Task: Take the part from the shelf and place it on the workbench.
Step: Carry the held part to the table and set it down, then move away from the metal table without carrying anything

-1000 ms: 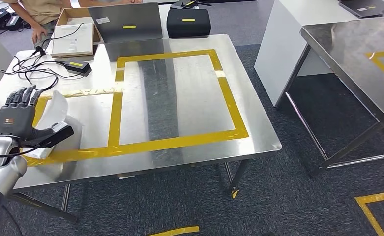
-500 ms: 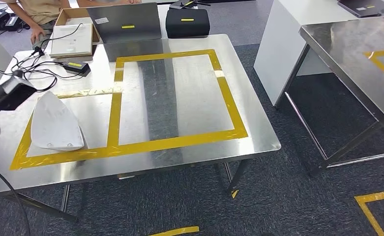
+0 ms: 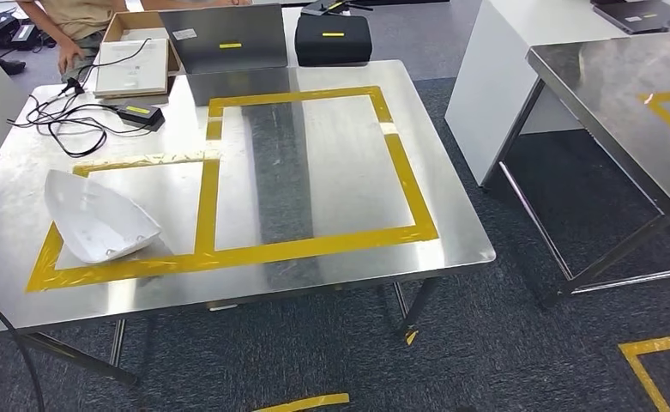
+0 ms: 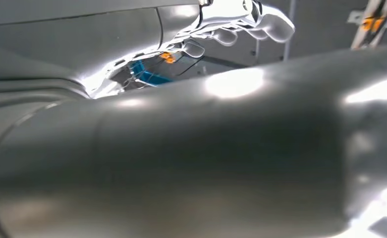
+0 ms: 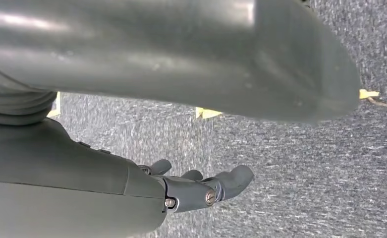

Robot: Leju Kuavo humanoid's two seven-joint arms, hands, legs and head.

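Steel workbench (image 3: 331, 172) under bright shop light, yellow tape marking out two rectangles on it, grey carpet below. Far left on the bench: black cables (image 3: 57, 129) and a power brick (image 3: 140, 112), an open cardboard box (image 3: 134, 60) behind them. And there's the part (image 3: 98, 225), a white curved shell, lying free inside the smaller left-hand taped rectangle, nothing touching it. It looks thin, light and fairly stiff, smooth enough to slide on steel; I'd take it by the long rim, not the domed face. Centre-back, a black case (image 3: 332, 39). Second steel table (image 3: 631, 94) off right. Left hand (image 4: 241, 20) shows bright fingers, blurred, so I cannot tell its state. Right hand (image 5: 201, 191) hangs over carpet, fingers loosely apart, holding nothing.
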